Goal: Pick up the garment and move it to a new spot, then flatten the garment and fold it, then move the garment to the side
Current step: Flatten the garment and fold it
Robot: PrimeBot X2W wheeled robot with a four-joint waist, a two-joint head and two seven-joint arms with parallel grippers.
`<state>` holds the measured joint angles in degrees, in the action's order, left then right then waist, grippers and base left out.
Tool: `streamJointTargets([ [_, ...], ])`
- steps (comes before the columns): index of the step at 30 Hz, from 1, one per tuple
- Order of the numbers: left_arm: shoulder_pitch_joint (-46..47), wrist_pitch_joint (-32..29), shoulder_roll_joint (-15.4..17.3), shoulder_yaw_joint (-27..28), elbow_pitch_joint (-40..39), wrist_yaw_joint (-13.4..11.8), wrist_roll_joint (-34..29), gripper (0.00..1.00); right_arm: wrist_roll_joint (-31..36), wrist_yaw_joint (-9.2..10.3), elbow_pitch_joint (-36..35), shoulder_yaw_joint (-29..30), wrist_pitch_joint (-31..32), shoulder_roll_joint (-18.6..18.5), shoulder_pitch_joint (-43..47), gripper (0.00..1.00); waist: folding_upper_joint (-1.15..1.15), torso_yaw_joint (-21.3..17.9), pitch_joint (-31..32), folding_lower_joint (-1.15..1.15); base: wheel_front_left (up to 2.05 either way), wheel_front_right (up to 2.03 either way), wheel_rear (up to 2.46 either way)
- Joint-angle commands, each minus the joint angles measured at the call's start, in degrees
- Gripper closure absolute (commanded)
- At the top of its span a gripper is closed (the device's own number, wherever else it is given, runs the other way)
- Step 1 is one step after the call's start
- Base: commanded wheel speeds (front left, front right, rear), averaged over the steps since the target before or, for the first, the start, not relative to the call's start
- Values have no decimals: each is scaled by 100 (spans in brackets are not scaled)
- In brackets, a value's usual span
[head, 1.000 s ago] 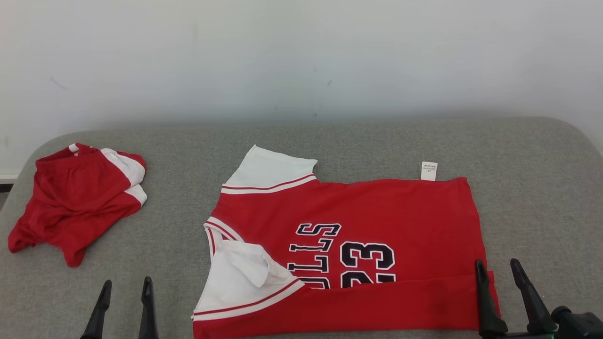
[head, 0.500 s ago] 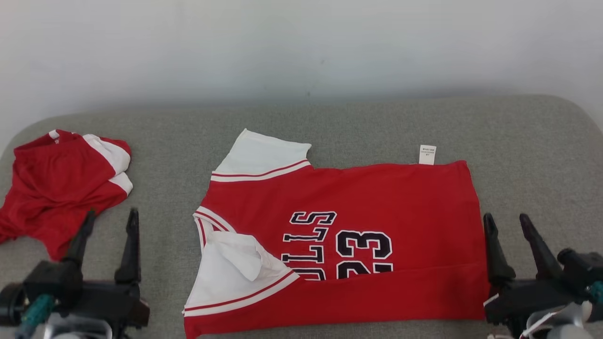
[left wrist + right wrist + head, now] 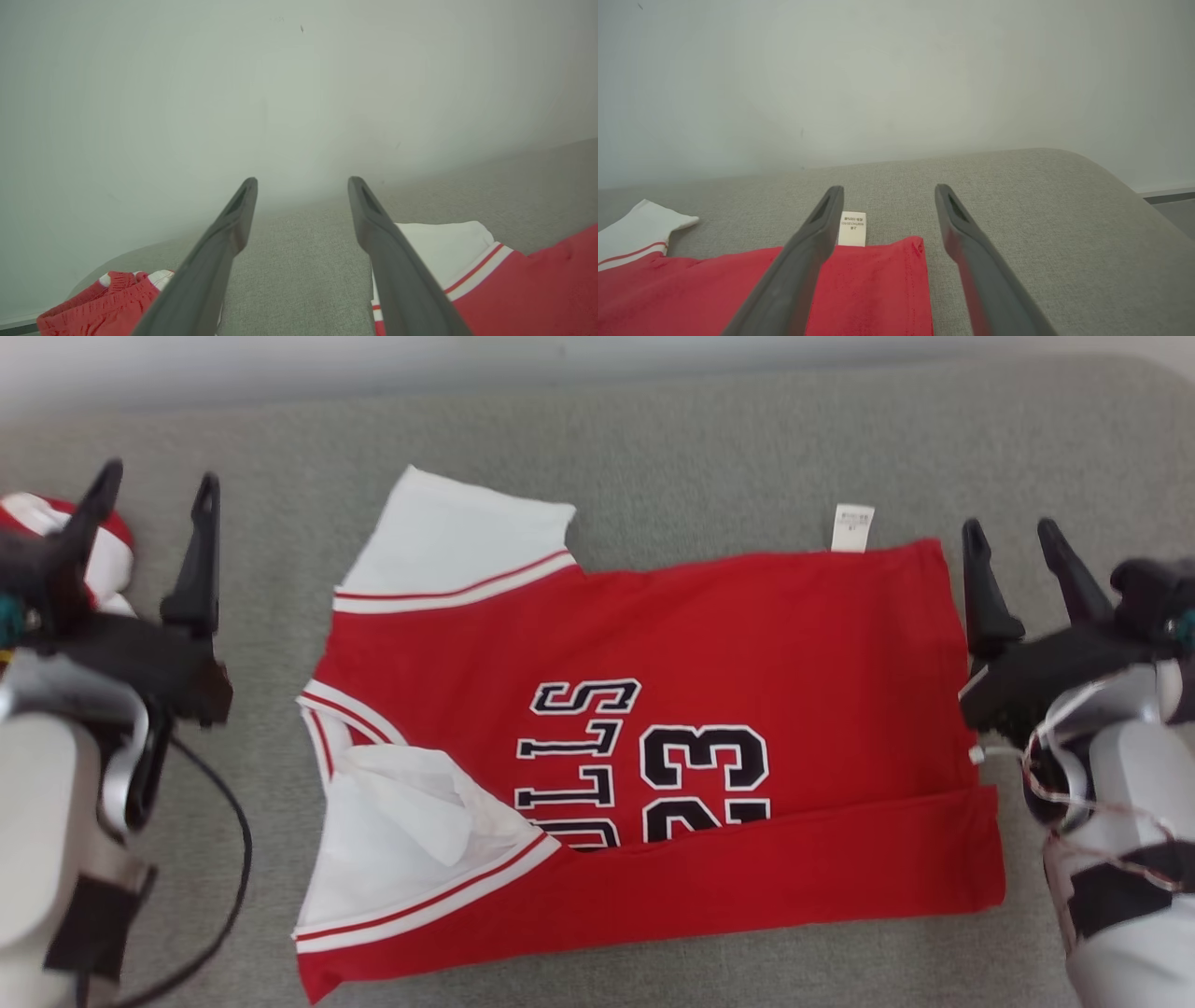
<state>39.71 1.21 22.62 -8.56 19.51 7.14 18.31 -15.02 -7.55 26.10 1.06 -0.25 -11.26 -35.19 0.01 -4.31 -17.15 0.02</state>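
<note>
Flat jersey [image 3: 709, 644] in mid surface [image 3: 709, 448], bare grey on both sides. Wide apart, empty, off its ends: left fingers [image 3: 199, 551], right fingers [image 3: 980, 588]. Shorts [image 3: 107, 303] mostly hidden behind left fingers.

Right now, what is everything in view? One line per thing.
jersey: one, red with white sleeves and dark lettering, spread mid-surface, near edge folded over
care label: one, white, sticking out at the jersey's far edge
second garment: one, red and white, crumpled at far left
padded surface: one, grey, under everything
wall: one, pale, behind the surface
cable: one, black, by the left arm
left pincer: one, dark, open, left of the jersey
right pincer: one, dark, open, beside the jersey's right edge
</note>
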Motion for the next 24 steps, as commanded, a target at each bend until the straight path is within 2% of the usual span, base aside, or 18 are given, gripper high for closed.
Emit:
streamJointTargets([
  [1,236,-57,17,-55,140,34,121,0,7,14,132,-9,38,-49,-202,0,-1,-318,-617,-2,0,0,0],
  [10,1635,-516,264,-1008,1187,27,515,0,-75,14,1160,-452,411,-46,-1333,0,-1,-532,-1076,-2,0,0,0],
  [24,2779,-1241,559,-2204,2207,28,1365,0,-309,14,2203,-960,657,207,-2244,0,-1,-827,-1341,-2,0,0,0],
])
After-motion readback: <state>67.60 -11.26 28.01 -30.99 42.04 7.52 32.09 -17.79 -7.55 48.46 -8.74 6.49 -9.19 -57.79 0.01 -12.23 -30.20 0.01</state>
